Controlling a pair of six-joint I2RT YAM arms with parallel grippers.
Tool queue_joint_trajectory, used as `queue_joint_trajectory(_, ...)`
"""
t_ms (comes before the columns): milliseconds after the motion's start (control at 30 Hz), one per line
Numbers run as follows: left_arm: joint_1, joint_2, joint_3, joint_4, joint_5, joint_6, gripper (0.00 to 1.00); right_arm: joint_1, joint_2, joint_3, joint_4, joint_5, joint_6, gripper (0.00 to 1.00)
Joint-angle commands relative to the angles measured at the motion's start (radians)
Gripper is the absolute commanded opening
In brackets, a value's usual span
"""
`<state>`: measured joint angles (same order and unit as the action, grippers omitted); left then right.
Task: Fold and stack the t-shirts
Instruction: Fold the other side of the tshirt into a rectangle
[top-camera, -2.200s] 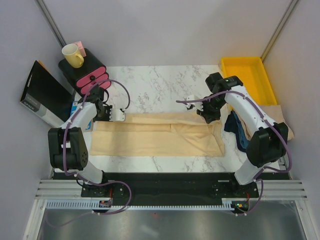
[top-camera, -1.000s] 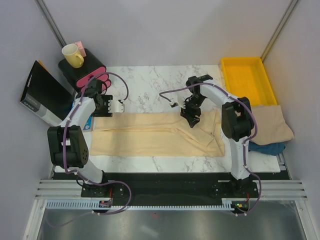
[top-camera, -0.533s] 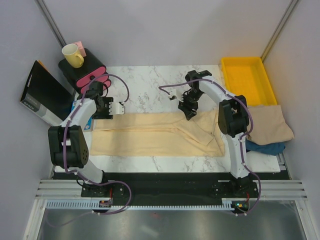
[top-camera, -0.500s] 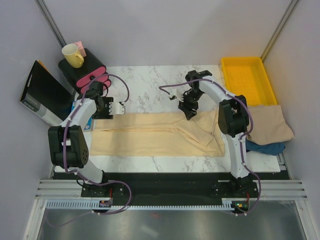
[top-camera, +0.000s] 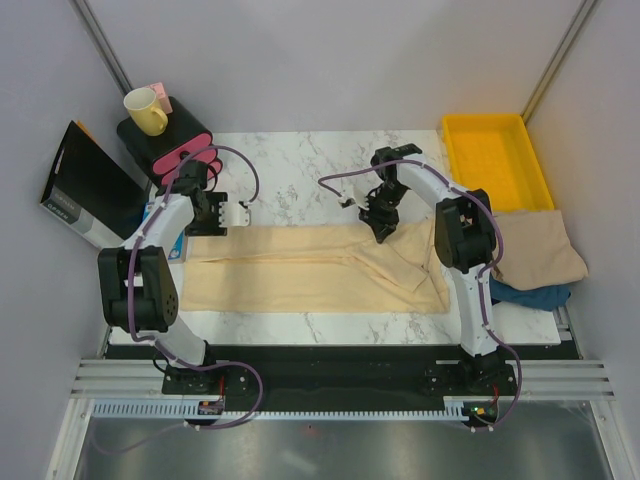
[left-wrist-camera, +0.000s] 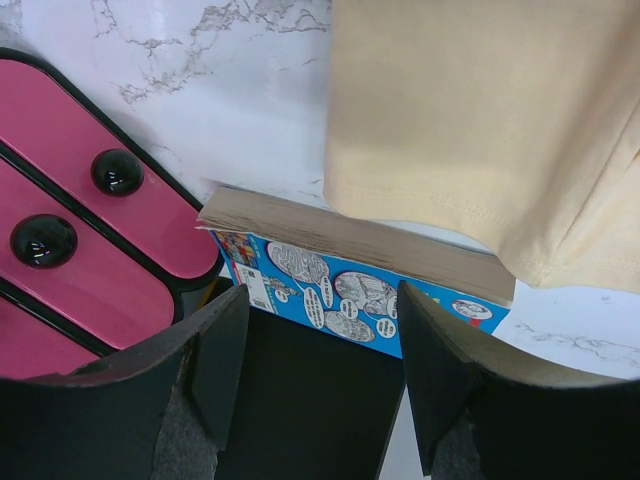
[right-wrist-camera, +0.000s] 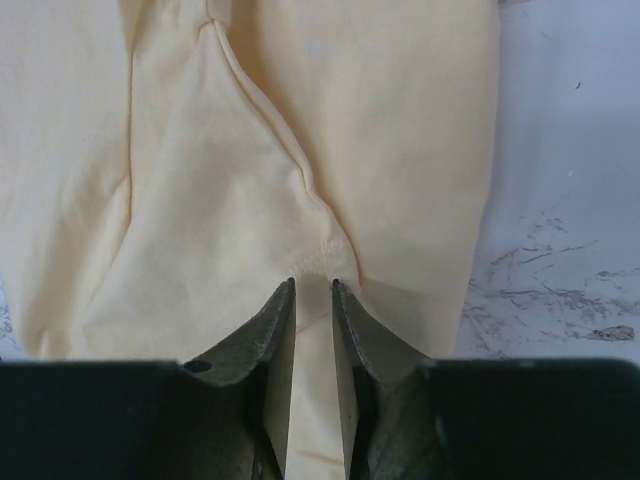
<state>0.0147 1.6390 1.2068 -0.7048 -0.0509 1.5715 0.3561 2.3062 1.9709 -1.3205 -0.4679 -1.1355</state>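
Shirt (top-camera: 310, 268) lies as long folded strip on surface (top-camera: 300, 160). Right fingers (top-camera: 384, 228) have swung in from strip's right end to right part of far edge. They are nearly closed, not yet pinching cloth; next fold likely. Left fingers (top-camera: 236, 214) wide, empty, angled down over far-left corner beside book (left-wrist-camera: 350, 265).

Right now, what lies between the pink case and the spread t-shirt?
A blue-covered book lies between the pink case and the t-shirt, as the left wrist view shows.
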Motion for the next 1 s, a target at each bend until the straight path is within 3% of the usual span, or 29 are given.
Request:
queue_joint_trajectory(0, -0.004, 0.013, 0.043, 0.008, 0.003, -0.022, 0.68, 0.003, 0.006, -0.004, -0.005, -0.021, -0.001, 0.21)
queue_joint_trajectory(167, -0.002, 0.019, 0.043, 0.010, 0.013, -0.021, 0.68, 0.006, -0.013, -0.010, 0.006, -0.008, 0.006, 0.03)
queue_joint_trajectory(233, -0.002, 0.021, 0.040, 0.011, 0.016, -0.021, 0.68, 0.010, -0.014, -0.009, 0.006, 0.008, 0.005, 0.14)
queue_joint_trajectory(300, -0.002, 0.019, 0.039, 0.011, 0.017, -0.022, 0.68, 0.012, -0.022, -0.006, 0.010, 0.012, 0.002, 0.37)
queue_joint_trajectory(967, -0.035, 0.012, 0.016, 0.013, 0.019, -0.048, 0.68, 0.026, -0.088, 0.060, 0.069, 0.015, 0.034, 0.41)
